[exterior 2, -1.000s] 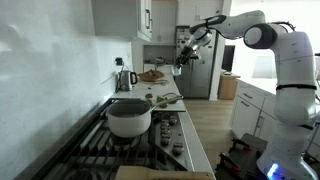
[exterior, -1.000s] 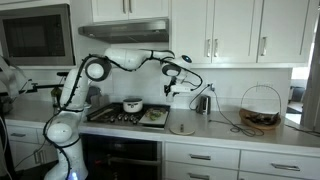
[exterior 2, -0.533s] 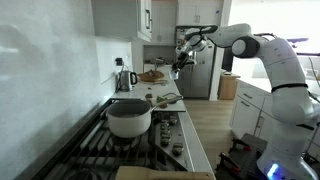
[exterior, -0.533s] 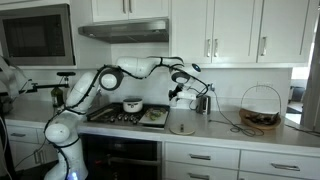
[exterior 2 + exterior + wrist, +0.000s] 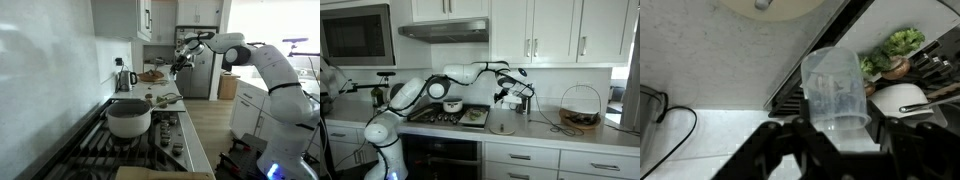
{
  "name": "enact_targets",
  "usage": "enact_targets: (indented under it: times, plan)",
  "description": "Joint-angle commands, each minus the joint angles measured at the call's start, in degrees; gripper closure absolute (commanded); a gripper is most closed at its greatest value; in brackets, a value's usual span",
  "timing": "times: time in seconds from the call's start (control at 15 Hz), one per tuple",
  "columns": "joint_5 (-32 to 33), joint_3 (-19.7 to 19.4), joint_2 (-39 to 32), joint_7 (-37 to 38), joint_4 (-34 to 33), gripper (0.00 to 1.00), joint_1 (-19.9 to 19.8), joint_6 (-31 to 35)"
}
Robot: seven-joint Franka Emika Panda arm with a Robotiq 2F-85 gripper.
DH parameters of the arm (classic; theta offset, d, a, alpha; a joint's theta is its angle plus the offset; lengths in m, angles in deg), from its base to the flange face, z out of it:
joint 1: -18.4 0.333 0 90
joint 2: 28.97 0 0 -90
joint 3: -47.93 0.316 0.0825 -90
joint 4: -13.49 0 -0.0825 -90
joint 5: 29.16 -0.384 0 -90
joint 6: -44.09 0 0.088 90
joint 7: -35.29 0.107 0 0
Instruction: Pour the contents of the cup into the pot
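Observation:
My gripper [image 5: 837, 128] is shut on a clear plastic cup [image 5: 834, 88], which fills the middle of the wrist view; I cannot tell what is in it. The whitish pot [image 5: 902, 97] shows to the right of the cup in that view. In both exterior views the pot [image 5: 452, 104] [image 5: 129, 117] sits on the stove. The gripper [image 5: 504, 96] [image 5: 180, 62] hangs above the counter, beyond the stove's edge and well away from the pot.
A flat round disc [image 5: 501, 127] [image 5: 780, 8] lies on the counter below the gripper. A kettle [image 5: 523, 103] [image 5: 125, 80] with a cable stands near the wall. A wire basket [image 5: 580, 110] stands farther along. A tray with food [image 5: 473, 115] sits on the stove.
The arm has stretched out and carried the cup away from the stove, a little lower, toward the kettle. The pot has not moved.

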State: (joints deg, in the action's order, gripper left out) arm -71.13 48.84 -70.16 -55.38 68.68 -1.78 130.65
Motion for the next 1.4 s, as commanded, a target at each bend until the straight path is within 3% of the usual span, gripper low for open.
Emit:
enact_targets:
  times: [0.0,0.67,1.0,1.33]
  plan:
    - [-0.49,1.04,-4.29,2.29,-6.75,0.7,-0.09,-3.0]
    - [0.01,4.45,-11.77,3.84,-14.79,0.7,1.73,-7.76]
    - [0.43,4.66,-16.68,4.03,-18.57,0.7,4.44,-4.52]
    - [0.06,4.3,-20.07,3.44,-21.11,0.7,6.61,4.13]
